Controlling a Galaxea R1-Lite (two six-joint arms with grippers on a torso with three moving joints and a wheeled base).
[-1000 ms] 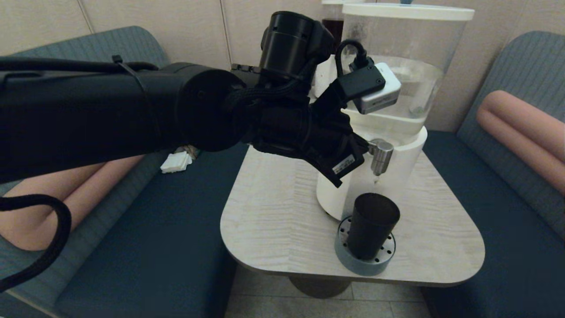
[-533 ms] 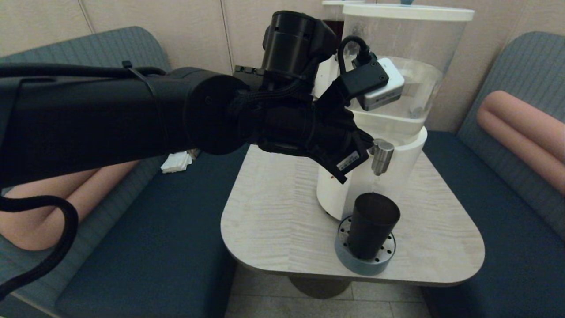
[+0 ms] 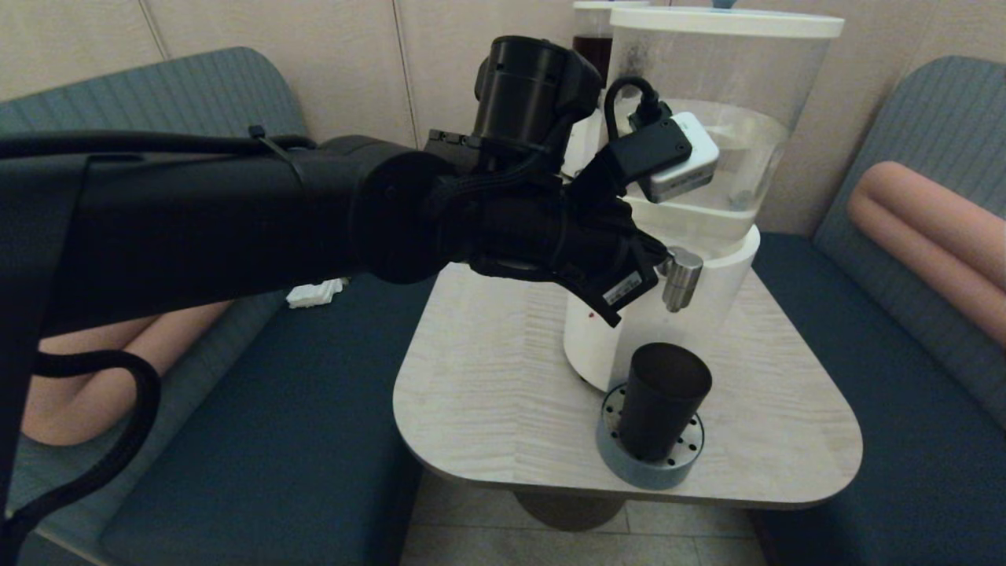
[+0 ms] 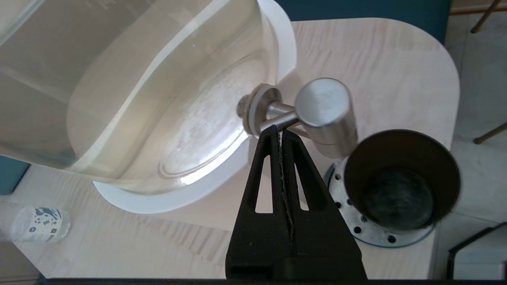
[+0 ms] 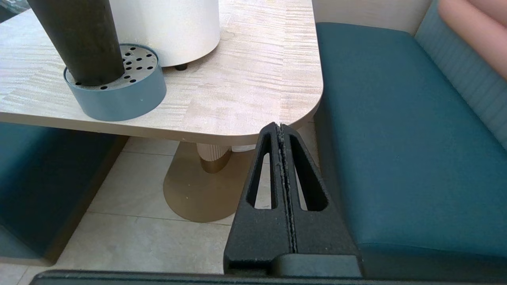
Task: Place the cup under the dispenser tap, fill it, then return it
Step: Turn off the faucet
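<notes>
We observe the cup (image 3: 662, 401) standing upright on a perforated round drip tray (image 3: 649, 464) near the front edge of the surface (image 3: 487, 393), directly below the dispenser tap (image 3: 680, 279). In the left wrist view, the cup (image 4: 401, 180) shows a dark interior; we cannot tell whether it holds liquid. The tap (image 4: 323, 114) juts from the white base (image 3: 727, 291) of the large clear tank (image 3: 719, 110), which holds water to roughly mid-height. A narrower dispenser (image 3: 591, 39) with dark liquid stands behind it. A small clear bottle (image 4: 33, 225) lies on the surface beside the base.

The left end effector (image 4: 280, 132) has its fingers pressed together, tips touching the tap's stem. The right end effector (image 5: 280, 127) is together too, held low beyond the surface's front right corner.
</notes>
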